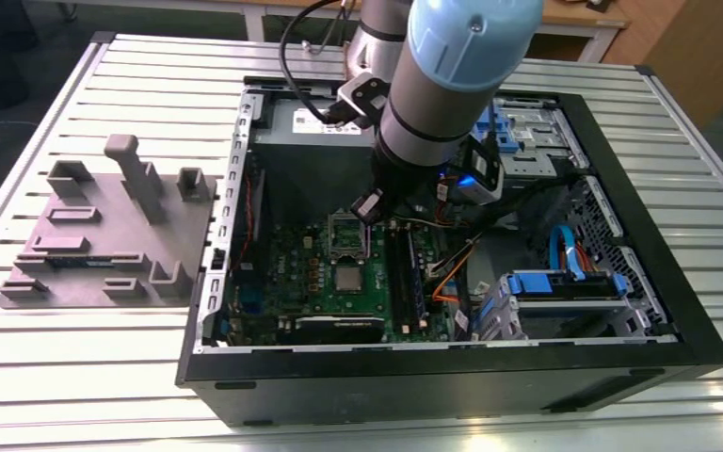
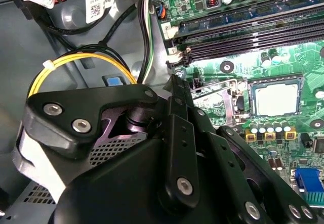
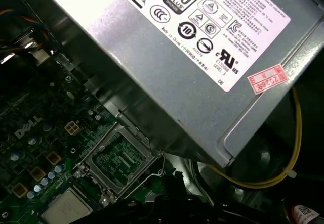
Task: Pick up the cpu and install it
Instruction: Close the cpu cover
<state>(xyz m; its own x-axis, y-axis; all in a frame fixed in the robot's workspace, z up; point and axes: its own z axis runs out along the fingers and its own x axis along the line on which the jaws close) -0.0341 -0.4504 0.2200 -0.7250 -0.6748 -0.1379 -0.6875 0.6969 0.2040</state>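
Well along: hovering the black gripper [image 2: 175, 82] near the open dark socket frame [image 3: 119, 158], fingers pressed together, gripping nothing, with the small flat silver-topped square cpu [image 3: 66, 210] already in its socket on the green motherboard [image 1: 289, 273] just beside it.

- An open black computer case [image 1: 462, 377] lies on its side at the centre of the exterior view, on a ribbed metal table [image 1: 60, 377].
- A green motherboard [image 1: 298, 282] fills its lower left.
- A grey power supply [image 3: 202, 57] with a white label spans the top of the first wrist view.
- A grey tray [image 1: 98, 235] sits at the exterior view's left, beside the case.
- A yellow cable [image 2: 76, 59] loops at the upper left of the second wrist view.
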